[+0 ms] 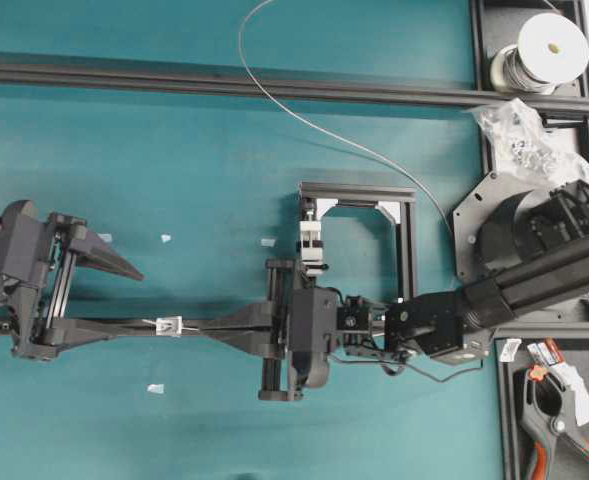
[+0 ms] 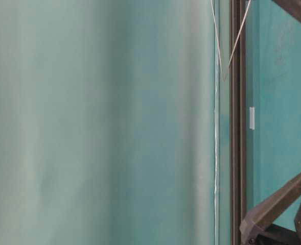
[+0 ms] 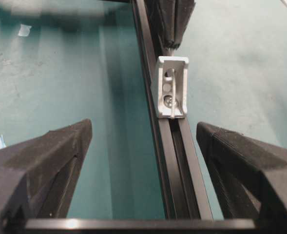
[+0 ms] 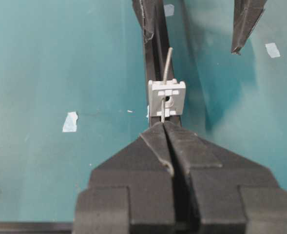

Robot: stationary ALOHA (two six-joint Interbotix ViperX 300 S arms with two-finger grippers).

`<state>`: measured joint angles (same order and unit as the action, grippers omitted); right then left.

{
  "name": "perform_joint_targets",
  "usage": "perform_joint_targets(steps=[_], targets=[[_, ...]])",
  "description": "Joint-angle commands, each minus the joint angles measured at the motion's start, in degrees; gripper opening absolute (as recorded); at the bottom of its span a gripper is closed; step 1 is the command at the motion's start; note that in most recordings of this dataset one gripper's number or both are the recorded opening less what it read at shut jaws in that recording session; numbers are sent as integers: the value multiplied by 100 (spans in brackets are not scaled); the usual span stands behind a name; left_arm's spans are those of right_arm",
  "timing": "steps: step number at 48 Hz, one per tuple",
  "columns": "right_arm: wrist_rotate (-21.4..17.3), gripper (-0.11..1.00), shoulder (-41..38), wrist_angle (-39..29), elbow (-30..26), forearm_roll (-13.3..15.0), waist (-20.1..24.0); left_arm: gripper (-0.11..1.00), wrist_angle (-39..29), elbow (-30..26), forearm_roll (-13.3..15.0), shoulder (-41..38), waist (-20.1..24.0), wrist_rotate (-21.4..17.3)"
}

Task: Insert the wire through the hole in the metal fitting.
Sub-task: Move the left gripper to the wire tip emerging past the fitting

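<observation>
The metal fitting (image 1: 169, 326) is a tiny white bracket sitting on a black rail (image 3: 182, 161). My right gripper (image 1: 198, 325) is shut on the wire (image 4: 162, 113) just short of the fitting (image 4: 166, 97). The thin wire runs from its fingertips into the fitting's hole, and its end pokes out beyond. In the left wrist view the wire's end (image 3: 174, 97) curves across the fitting (image 3: 171, 87). My left gripper (image 3: 143, 129) stands open on the other side of the fitting, straddling the rail, with nothing between its fingers (image 4: 145, 22).
The wire (image 1: 274, 95) arcs back over the mat to a white spool (image 1: 549, 50) at the top right. A bag of parts (image 1: 519, 130), a spring clamp (image 1: 559, 410), a small black frame with a clamp block (image 1: 312, 245) and tape scraps (image 1: 166, 238) lie around.
</observation>
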<state>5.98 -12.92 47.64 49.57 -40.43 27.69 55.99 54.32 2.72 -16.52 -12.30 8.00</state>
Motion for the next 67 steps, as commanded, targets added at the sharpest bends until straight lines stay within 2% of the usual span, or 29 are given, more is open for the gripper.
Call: perform_joint_targets(steps=[1,14,33,46,67], targets=[[9,-1,44,26,-123,18,-35,77,18,-70,0,62,-26,0],[35,-1,-35,18,-229,18,-79,77,18,-70,0,62,-26,0],[26,-1,-88,-44,-325,176,-141,76,-149,-149,0,62,-18,18],[18,-1,-88,-44,-308,176,-149,63,-334,-316,0,62,-44,26],[18,-1,-88,-44,-290,176,-149,56,-545,-343,0,62,-105,79]])
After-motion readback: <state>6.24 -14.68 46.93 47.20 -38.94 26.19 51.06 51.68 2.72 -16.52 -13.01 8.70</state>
